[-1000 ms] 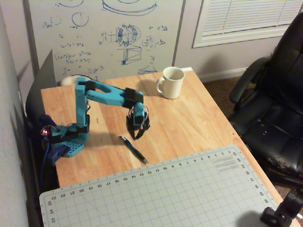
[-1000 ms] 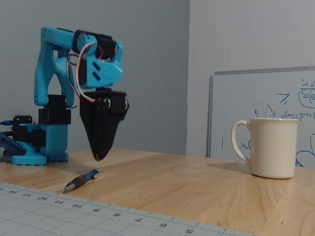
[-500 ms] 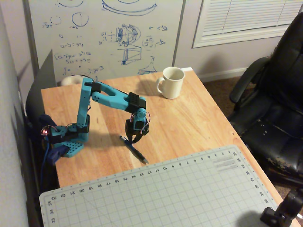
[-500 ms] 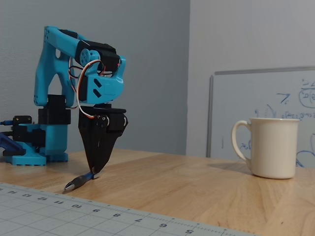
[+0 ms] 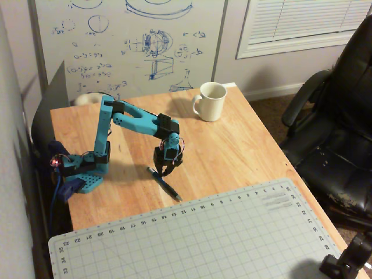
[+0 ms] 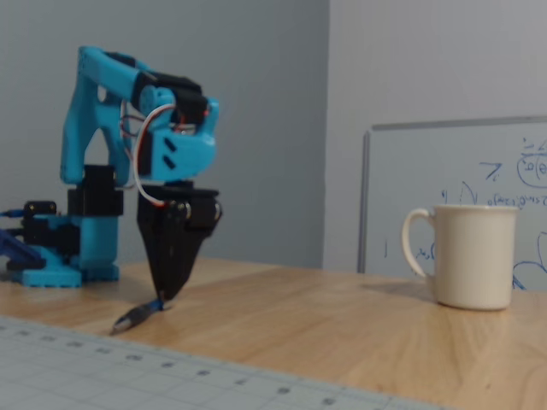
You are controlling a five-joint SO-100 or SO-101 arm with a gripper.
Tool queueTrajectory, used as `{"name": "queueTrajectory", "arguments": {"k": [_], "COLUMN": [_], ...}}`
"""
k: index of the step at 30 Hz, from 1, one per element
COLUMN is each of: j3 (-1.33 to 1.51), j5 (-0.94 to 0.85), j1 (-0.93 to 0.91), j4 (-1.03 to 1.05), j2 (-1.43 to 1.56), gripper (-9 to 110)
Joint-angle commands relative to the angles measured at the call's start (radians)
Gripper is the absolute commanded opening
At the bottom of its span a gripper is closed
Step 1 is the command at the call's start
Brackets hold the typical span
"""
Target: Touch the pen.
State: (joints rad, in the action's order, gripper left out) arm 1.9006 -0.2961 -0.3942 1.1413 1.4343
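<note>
High fixed view. Your blue arm is folded forward over the wooden table (image 5: 244,145), wrist pitched down so the black gripper (image 5: 165,171) points almost straight at the board. That posture makes sense for a touch task: a vertical approach puts only the fingertips on a thin target. The pen (image 5: 164,183) lies flat on the bare wood, running diagonally from just under the gripper down toward the edge of the grey cutting mat (image 5: 192,238), its lower tip just short of the mat. The fingertips sit at the pen's upper end; from here you cannot tell contact from a small gap. The white mug (image 5: 209,101) stands well apart near the far edge, out of the way.

Low fixed view. The gripper (image 6: 161,295) tapers to a single narrow point, the two fingers drawn together with nothing between them (a closed tip makes a neat probe). That point comes down right at the pen (image 6: 137,315), meeting it at the bluish stretch of barrel; it reads as touching, though the blur leaves some doubt. The mug (image 6: 466,254) stands off to the right.

The pen itself: thin, dark blue-black, a bluish end, lying flat. A light thing like this will likely roll or skid if you press sideways.
</note>
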Motion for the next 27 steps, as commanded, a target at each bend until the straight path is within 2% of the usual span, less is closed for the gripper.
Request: {"name": "queueTrajectory", "arguments": {"k": [1,27], "j3": [-0.063,0.008], "j5": [0.009,-0.005], "j1": [-0.002,-0.002], "j4": [0.000,0.002], "j2": [0.017,0.032], "gripper": [1,1]}}
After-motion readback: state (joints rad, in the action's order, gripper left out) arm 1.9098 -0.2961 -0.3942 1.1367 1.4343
